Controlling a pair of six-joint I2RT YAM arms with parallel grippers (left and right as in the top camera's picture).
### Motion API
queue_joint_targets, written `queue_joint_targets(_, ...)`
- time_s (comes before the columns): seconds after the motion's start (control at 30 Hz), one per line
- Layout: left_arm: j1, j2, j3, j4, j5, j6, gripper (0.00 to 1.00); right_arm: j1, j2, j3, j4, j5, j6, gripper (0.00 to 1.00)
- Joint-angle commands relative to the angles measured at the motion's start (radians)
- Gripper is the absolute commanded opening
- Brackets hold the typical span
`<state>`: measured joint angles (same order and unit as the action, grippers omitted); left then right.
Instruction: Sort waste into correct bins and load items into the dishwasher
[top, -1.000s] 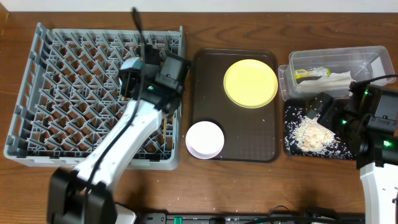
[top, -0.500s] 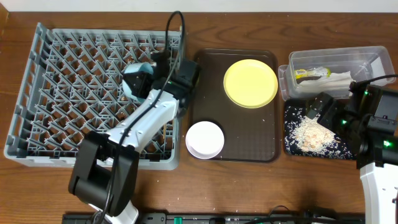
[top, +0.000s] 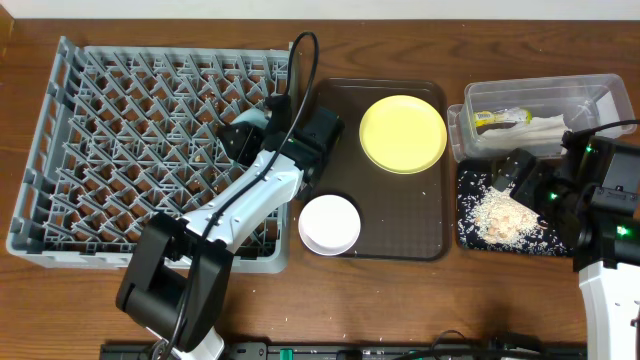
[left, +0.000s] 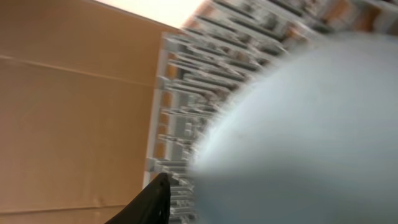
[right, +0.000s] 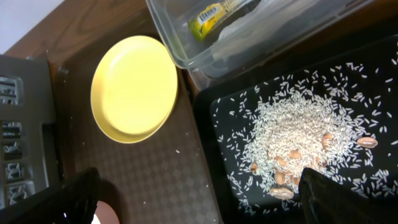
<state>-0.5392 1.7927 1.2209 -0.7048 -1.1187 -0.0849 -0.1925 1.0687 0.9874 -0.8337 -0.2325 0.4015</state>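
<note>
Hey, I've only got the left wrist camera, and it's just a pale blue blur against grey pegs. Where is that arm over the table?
Observer: The left gripper is opening to release the light blue bowl above the right edge of the grey dish rack.
Operator: What's on the brown tray?
Observer: The yellow plate and the small white bowl.
Operator: And the right arm?
Observer: The right gripper is open over the edge of the black tray, which holds the rice.

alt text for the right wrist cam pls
Open right gripper hovers over a black tray scattered with rice crumbs. A yellow plate sits on the brown tray at image left; a clear tub at top holds a green-and-yellow wrapper.
</note>
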Motion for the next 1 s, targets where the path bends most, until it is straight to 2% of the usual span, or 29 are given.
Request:
queue_joint_targets(0.0,-0.002,0.007,0.006,-0.051,0.217,-0.102,0.34,-0.006,-0.001,0.013,0.0,-0.004,-0.006,0.99)
queue_joint_targets(0.13,-0.002,-0.017,0.006,-0.111,0.412,-0.203,0.34,-0.006,-0.001,0.013,0.0,-0.004,-0.006,0.99)
queue_joint_targets(0.53,-0.002,-0.229,0.006,-0.147,0.954,-0.209,0.36,-0.006,-0.001,0.013,0.0,-0.004,-0.006,0.99)
queue_joint_targets(0.63,-0.002,-0.275,0.006,-0.147,0.969,-0.209,0.38,-0.006,-0.001,0.013,0.0,-0.004,-0.006,0.99)
queue_joint_targets(0.77,-0.001,-0.281,0.005,-0.147,0.897,-0.208,0.36,-0.006,-0.001,0.013,0.0,-0.004,-0.006,0.99)
queue_joint_targets(0.8,-0.001,-0.278,0.005,-0.147,0.893,-0.208,0.32,-0.006,-0.001,0.013,0.0,-0.004,-0.006,0.99)
queue_joint_targets(0.87,-0.001,-0.27,0.005,-0.147,0.893,-0.208,0.3,-0.006,-0.001,0.013,0.0,-0.004,-0.006,0.99)
queue_joint_targets(0.97,-0.001,-0.259,0.003,-0.147,0.893,-0.208,0.19,-0.006,-0.001,0.013,0.0,-0.004,-0.006,0.99)
